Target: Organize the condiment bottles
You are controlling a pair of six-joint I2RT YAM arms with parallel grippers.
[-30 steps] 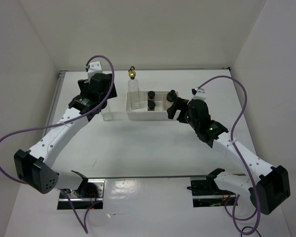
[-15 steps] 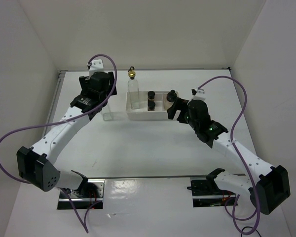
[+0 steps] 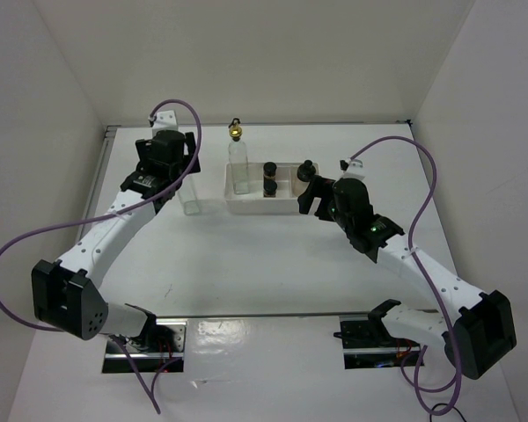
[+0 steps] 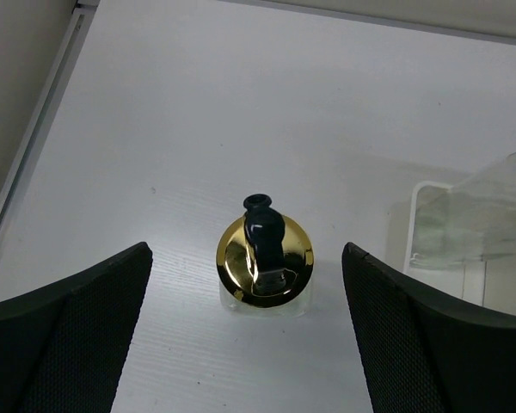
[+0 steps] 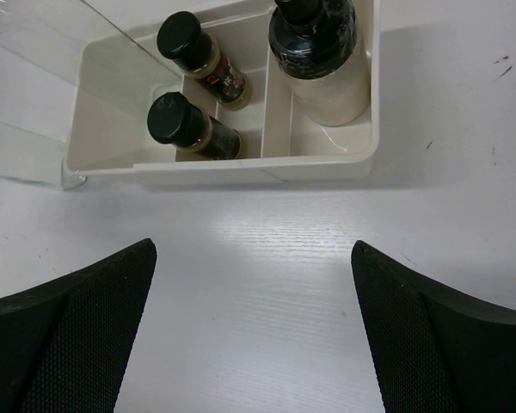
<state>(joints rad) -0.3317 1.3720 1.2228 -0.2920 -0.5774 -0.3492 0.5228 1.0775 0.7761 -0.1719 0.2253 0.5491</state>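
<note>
One tall clear glass bottle with a gold pourer top stands in the left compartment of the white tray. Two small dark black-capped spice jars lie in the middle compartment. The whitish black-capped jar is in the right one. The second glass bottle stands on the table just left of the tray. Its gold top is between my left gripper's fingers. My left gripper is open above it, not touching. My right gripper is open and empty over the table in front of the tray.
White walls close the table at the back and both sides. A metal rail runs along the far left edge. The tray's left rim lies close to the right of the loose bottle. Bare table lies in front of the tray.
My left gripper has shifted slightly back and to the left above the loose bottle. The right arm has barely moved. The bottles and jars stand as before.
</note>
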